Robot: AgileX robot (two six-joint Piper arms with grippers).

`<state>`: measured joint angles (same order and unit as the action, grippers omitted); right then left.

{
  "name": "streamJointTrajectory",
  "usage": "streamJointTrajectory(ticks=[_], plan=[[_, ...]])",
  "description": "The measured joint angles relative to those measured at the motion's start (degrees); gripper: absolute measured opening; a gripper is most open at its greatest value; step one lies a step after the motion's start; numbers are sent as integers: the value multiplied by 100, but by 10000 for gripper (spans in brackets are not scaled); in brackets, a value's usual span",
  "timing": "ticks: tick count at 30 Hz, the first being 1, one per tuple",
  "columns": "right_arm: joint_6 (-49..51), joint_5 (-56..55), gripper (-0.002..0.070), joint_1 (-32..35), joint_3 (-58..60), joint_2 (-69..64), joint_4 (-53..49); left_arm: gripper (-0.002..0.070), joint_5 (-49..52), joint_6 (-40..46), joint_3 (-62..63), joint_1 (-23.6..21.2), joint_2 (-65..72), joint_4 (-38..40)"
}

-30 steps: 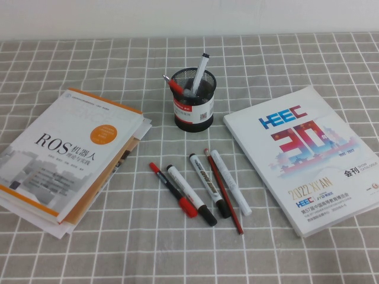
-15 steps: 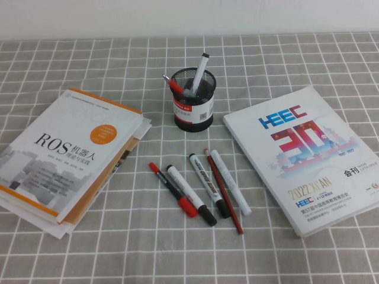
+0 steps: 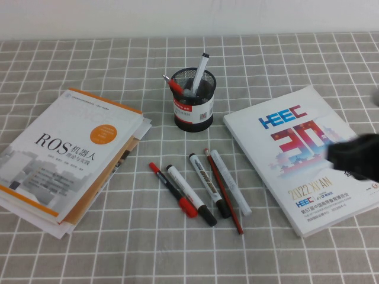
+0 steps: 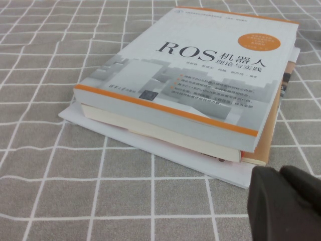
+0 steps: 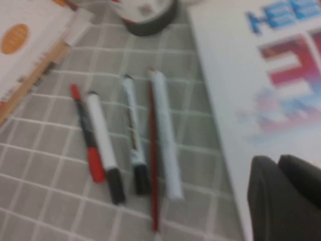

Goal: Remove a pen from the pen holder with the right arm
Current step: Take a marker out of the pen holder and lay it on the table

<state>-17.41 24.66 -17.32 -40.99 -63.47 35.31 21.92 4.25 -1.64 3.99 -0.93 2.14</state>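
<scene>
A black mesh pen holder (image 3: pixel 193 100) stands at the middle back of the table. A white marker (image 3: pixel 199 71) and a red pen (image 3: pixel 172 84) stick out of it. My right gripper (image 3: pixel 354 155) shows as a dark blur at the right edge, above the HEEC book (image 3: pixel 284 139) and well to the right of the holder. In the right wrist view the right gripper (image 5: pixel 277 161) is shut and holds nothing. The holder's base (image 5: pixel 150 20) shows far off in that view. My left gripper (image 4: pixel 278 173) is shut and empty, low beside the ROS book (image 4: pixel 200 80).
Several loose pens lie in front of the holder: a red pen (image 3: pixel 173 190), two black-capped markers (image 3: pixel 190 194), a red pencil (image 3: pixel 225 192) and a white pen (image 3: pixel 230 181). A stack of books topped by the ROS book (image 3: pixel 68 148) lies at the left.
My right gripper has come into the high view from the right edge, over the HEEC book. Holder, pens and books have not moved.
</scene>
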Motion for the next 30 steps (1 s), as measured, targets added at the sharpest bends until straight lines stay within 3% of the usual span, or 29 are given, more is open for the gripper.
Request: streamJointTrajectory(ticks=[6, 9, 17, 19, 26, 30], plan=[[-20, -1155, -4, -1159, -752, -1134, 63, -4, 0, 0, 0, 0, 0, 0], [-44, -1644, 43, -1554, -1135, -1689, 92, -4, 0, 0, 0, 0, 0, 0], [88, -3654, 370, -1725, -1621, -2950, 123, -4, 0, 0, 0, 0, 0, 0], [450, -4111, 412, -1725, -1722, -3208, -139, -4, 0, 0, 0, 0, 0, 0], [2104, -5120, 441, -1725, -2206, -4103, -1827, -4, 0, 0, 0, 0, 0, 0], [2568, -5575, 444, -1725, -2593, -4565, -2380, -4, 0, 0, 0, 0, 0, 0]])
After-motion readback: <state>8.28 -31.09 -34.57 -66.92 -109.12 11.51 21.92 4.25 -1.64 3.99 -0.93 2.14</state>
